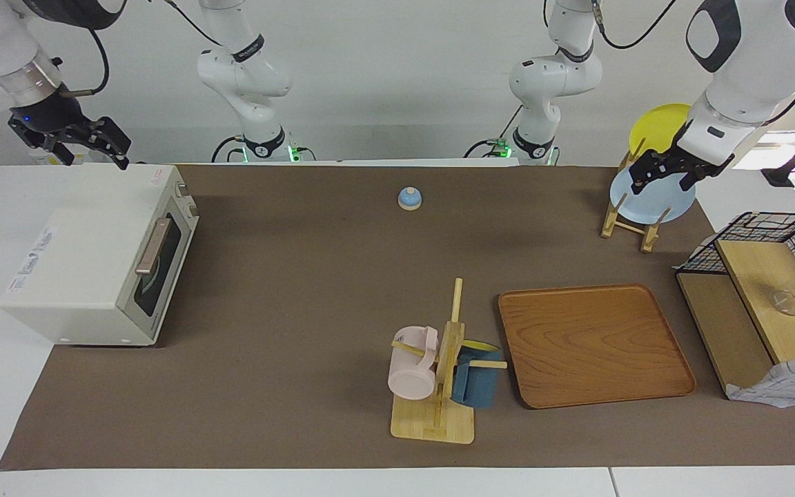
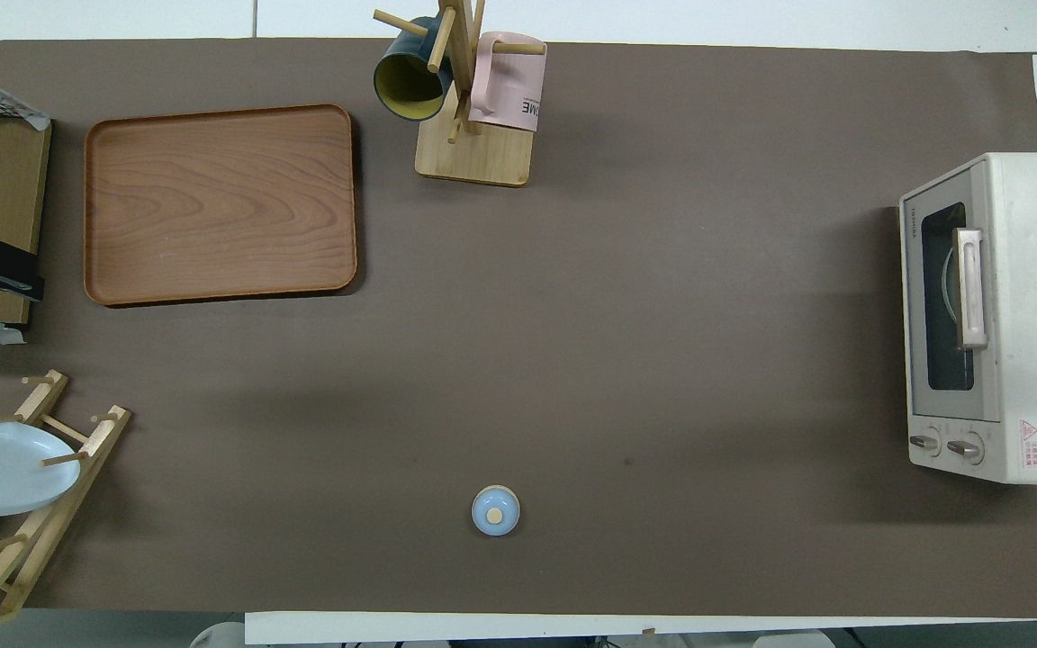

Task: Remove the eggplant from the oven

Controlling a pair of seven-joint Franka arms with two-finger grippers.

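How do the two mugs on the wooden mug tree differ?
The pink mug is pale outside; the blue mug is dark blue with a yellow inside. The pink mug hangs toward the right arm's end of the table, the blue mug toward the left arm's end, beside the wooden tray. In the overhead view only the pink mug shows printed letters. Both hang on pegs of the same mug tree.

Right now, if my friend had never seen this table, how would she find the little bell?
Start at the brown mat that covers the table, and look along its edge nearest the robots. The small bell sits there alone, about midway between the two arm bases, nearer the robots than the mug tree. It is the only small round blue dome with a tan button on top.
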